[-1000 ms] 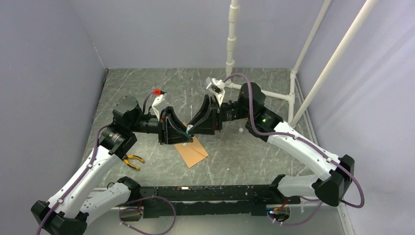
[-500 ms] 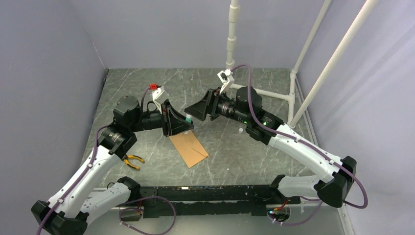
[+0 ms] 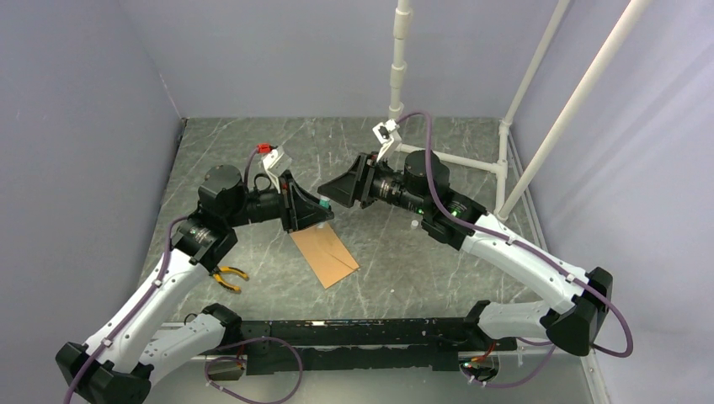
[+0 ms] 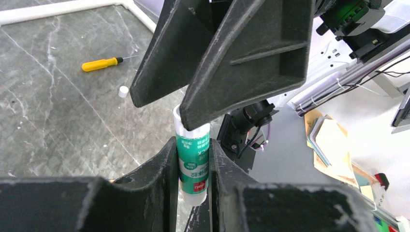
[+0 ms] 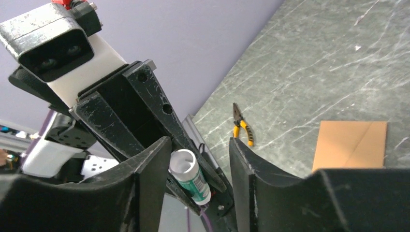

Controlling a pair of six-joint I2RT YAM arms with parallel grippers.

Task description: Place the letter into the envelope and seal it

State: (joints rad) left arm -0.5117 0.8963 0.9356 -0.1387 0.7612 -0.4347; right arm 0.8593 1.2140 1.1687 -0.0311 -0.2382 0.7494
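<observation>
One envelope [image 3: 325, 257] lies flat, seam side up, on the table [image 3: 404, 269] centre-left. High above its far end we note the left gripper [image 3: 322, 210] pinching a green-and-white glue stick [image 4: 193, 162]. The right gripper [image 5: 199, 145] has its jaws spread either side of the stick's open tip; contact we cannot tell. Pliers [image 3: 227, 276] lie left of the envelope; a white cap [image 4: 124, 90] and a yellow screwdriver [image 4: 101, 63] lie further right.
</observation>
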